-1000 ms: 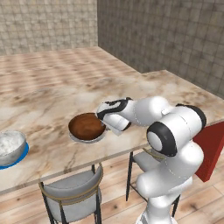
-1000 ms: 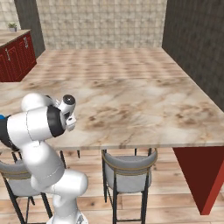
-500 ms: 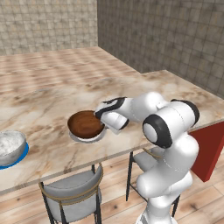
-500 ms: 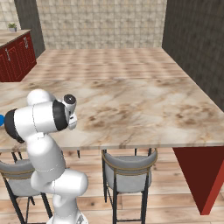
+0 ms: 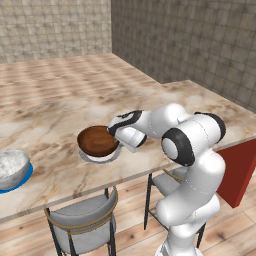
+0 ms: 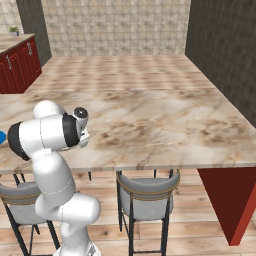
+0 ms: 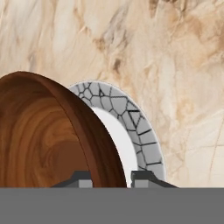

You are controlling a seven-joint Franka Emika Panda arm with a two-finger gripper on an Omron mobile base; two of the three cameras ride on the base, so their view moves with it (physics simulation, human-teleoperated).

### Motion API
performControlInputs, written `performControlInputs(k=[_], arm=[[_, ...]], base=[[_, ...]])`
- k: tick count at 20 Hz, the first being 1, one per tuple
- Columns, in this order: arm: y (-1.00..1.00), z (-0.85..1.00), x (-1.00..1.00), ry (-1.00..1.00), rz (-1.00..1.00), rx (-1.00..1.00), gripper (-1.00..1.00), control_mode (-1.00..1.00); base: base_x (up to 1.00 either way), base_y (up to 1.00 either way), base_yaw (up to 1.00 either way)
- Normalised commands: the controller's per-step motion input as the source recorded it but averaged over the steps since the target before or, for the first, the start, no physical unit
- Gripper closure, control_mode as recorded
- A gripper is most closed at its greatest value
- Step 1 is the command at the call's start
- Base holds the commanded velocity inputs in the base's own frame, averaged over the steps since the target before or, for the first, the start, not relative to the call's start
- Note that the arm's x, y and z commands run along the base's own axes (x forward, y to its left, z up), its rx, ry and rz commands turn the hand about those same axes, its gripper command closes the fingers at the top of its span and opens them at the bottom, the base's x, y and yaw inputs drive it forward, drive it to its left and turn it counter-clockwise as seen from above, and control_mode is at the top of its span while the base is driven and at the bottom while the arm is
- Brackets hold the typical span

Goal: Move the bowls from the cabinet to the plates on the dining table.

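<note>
brown bowl (image 5: 98, 141) rim between hand (image 7: 111, 178) fingers, over grey plate (image 7: 135, 131).

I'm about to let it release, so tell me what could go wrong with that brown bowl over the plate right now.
1. The gripper pinches only the rim of the brown bowl, so the bowl could tip or slip as the fingers open.
2. The grey plate is barely wider than the bowl; a slightly off-centre release might leave it hanging over the plate's edge.
3. The plate sits near the table edge, above a chair; a sliding bowl could fall.
</note>
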Motion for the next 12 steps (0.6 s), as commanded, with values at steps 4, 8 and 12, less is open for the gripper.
performControlInputs(k=[4, 8, 12], arm=[[0.0, 0.0, 0.0, 0.0, 0.0, 0.0, -1.0, -1.0], [0.0, 0.0, -0.03, -0.01, 0.0, 0.0, -1.0, -1.0], [-0.01, 0.2, -0.37, -0.1, 0.0, 0.0, -1.0, -1.0]], base=[[0.0, 0.0, 0.0], [0.0, 0.0, 0.0], [0.0, 0.0, 0.0]])
